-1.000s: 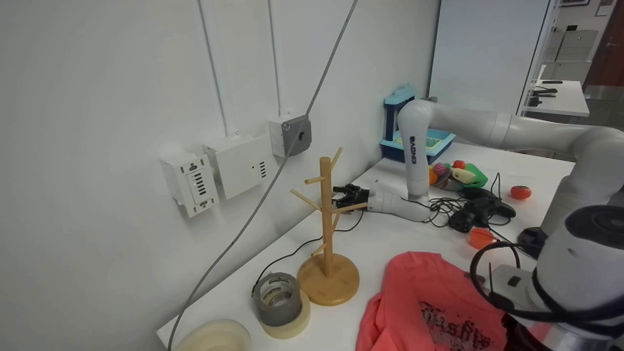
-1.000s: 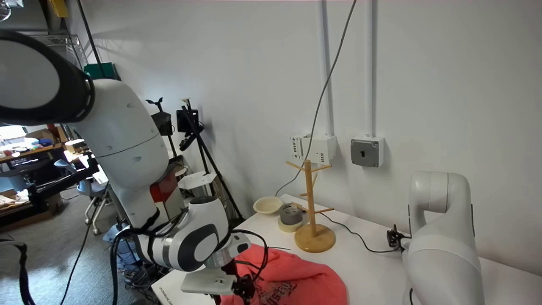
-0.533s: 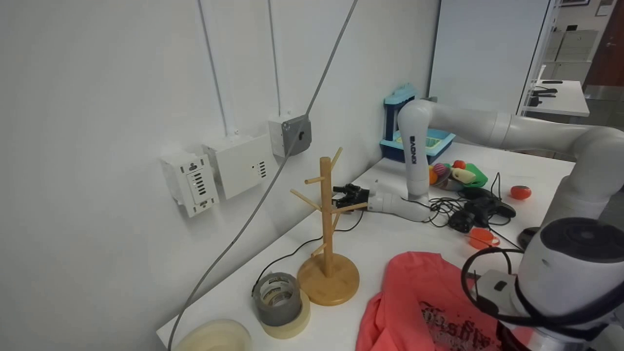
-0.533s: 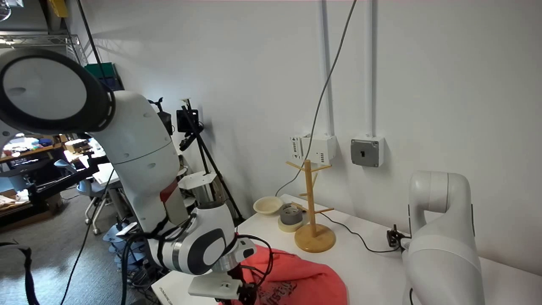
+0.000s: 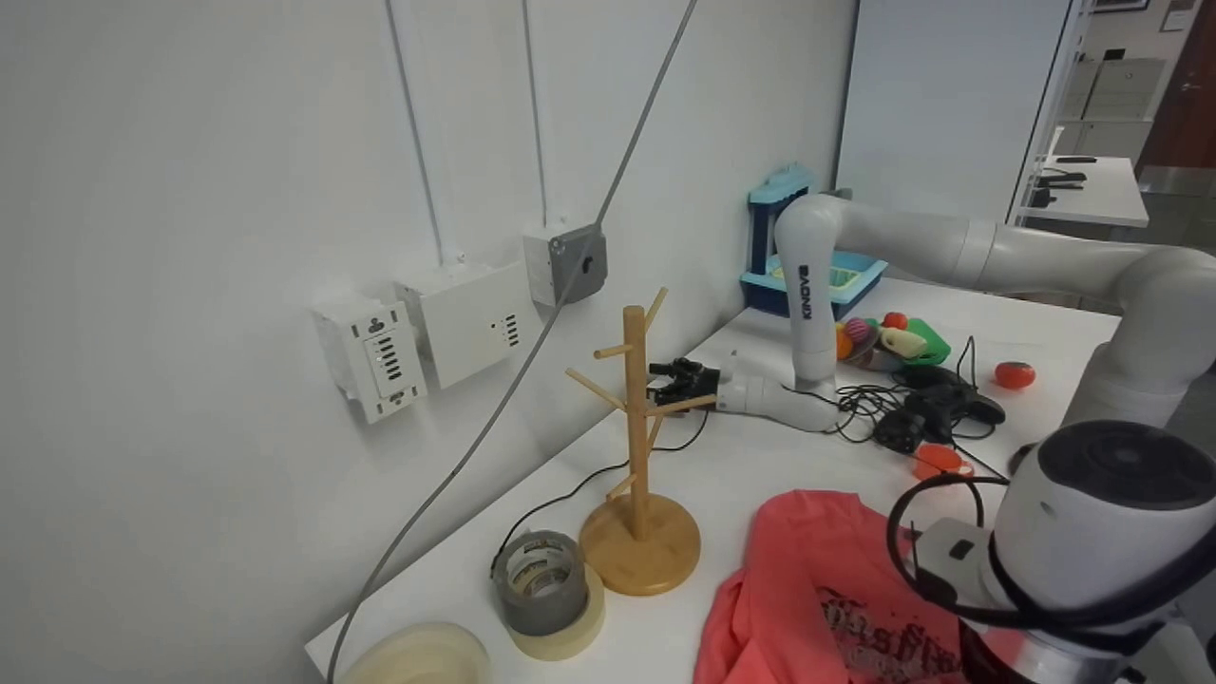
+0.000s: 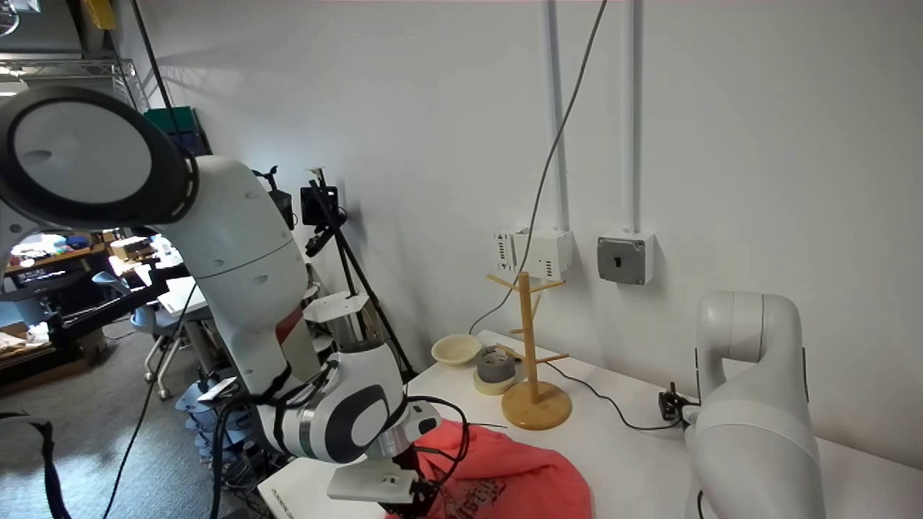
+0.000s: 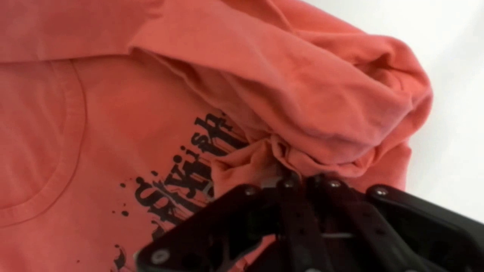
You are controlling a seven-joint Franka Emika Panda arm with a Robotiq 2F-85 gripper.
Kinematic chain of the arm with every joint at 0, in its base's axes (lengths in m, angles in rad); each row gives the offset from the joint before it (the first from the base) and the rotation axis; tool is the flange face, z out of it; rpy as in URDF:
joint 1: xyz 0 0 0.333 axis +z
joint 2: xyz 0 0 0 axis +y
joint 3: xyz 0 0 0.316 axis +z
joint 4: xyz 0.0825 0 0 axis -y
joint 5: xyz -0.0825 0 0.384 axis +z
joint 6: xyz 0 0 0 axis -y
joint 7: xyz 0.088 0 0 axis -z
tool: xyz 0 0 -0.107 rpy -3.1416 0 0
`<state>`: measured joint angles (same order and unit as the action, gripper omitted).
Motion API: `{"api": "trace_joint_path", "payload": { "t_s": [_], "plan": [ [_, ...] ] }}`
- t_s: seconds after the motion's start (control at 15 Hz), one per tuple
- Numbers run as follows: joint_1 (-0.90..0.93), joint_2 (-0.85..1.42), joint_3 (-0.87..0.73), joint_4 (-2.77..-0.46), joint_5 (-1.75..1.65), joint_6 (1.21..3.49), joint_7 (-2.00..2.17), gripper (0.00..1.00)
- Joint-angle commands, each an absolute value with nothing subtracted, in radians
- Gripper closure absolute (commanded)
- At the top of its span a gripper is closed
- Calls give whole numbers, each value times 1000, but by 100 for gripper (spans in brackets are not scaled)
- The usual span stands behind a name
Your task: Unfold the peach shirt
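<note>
Black fingers (image 7: 293, 200) are pressing together, apparently clamping a bunched fold (image 7: 245, 166) of the peach shirt (image 6: 512, 472), which is lying crumpled on the white table (image 6: 627, 468). If they are catching two layers, a pull could be dragging the whole shirt instead of opening it; a shallow pinch could be letting go. Soft, wrinkled cloth is curling into thick rolls beside a rounded neckline (image 7: 77, 121) and dark, spattered lettering (image 7: 185, 166).
</note>
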<state>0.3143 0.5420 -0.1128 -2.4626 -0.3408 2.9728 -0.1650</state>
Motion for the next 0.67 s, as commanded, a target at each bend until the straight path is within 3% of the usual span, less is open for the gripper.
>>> {"api": "trace_joint_path", "payload": {
  "t_s": [0.0,0.47,0.6],
  "plan": [
    [332,540,-135,-2463,-373,2971,-142,65],
    [309,526,-99,-2454,-359,2943,-161,14],
    [297,529,-79,-2439,-351,2927,-169,39]
  ]
}}
